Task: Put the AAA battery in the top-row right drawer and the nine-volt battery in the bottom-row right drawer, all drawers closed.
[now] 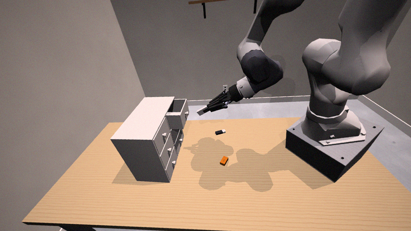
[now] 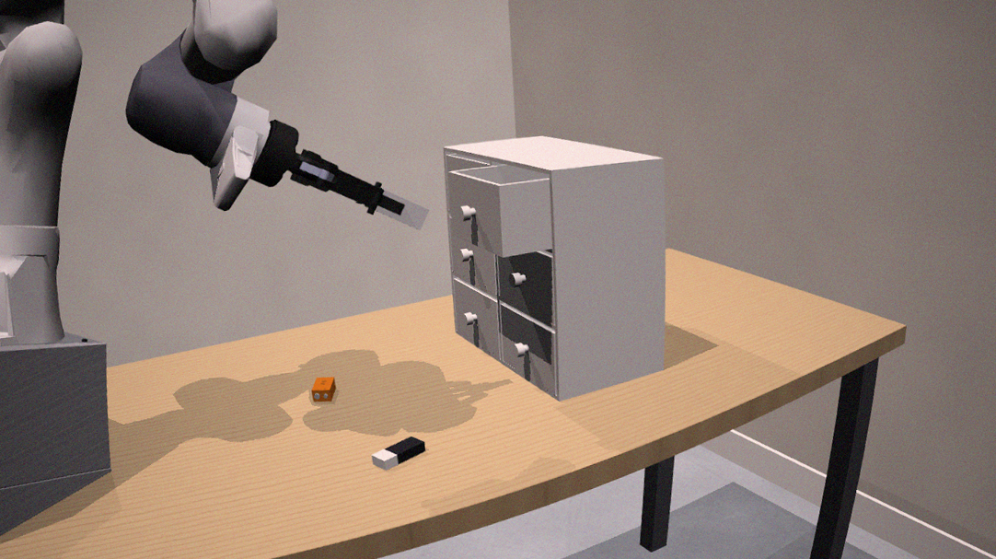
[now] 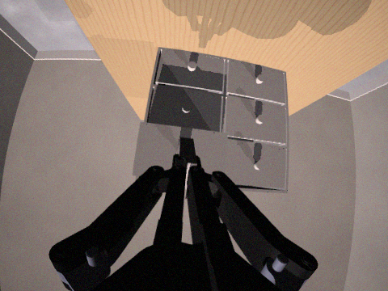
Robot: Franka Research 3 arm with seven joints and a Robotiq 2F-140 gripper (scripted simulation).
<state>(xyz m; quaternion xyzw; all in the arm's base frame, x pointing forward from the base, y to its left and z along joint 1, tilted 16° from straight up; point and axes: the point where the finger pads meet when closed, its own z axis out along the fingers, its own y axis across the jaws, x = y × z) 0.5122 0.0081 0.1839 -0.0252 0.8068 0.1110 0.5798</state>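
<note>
I have the black two-fingered pincer (image 1: 201, 110) (image 2: 413, 213) (image 3: 185, 148) fully closed with nothing in its grip, angled downward in front of the white box-shaped chest (image 1: 144, 116) (image 2: 608, 266) (image 3: 224, 101). Its top-row right drawer, a pale grey tray (image 1: 175, 120) (image 2: 524, 217) (image 3: 155, 149), stands pulled out. The orange rectangular nine-volt battery (image 1: 224, 160) (image 2: 323, 389) lies on the light wooden table (image 1: 274, 205) (image 2: 219, 506) (image 3: 121, 61), apart from a black-and-white oblong block (image 1: 220, 132) (image 2: 398, 452). I can't tell where the AAA battery is.

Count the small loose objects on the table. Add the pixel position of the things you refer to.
2: the orange nine-volt battery (image 1: 224, 160) (image 2: 323, 389) and a black-and-white block (image 1: 220, 132) (image 2: 398, 452), nearer the table edge in the exterior view. Others may hide behind the chest (image 1: 141, 120) (image 2: 608, 266) (image 3: 225, 93).
</note>
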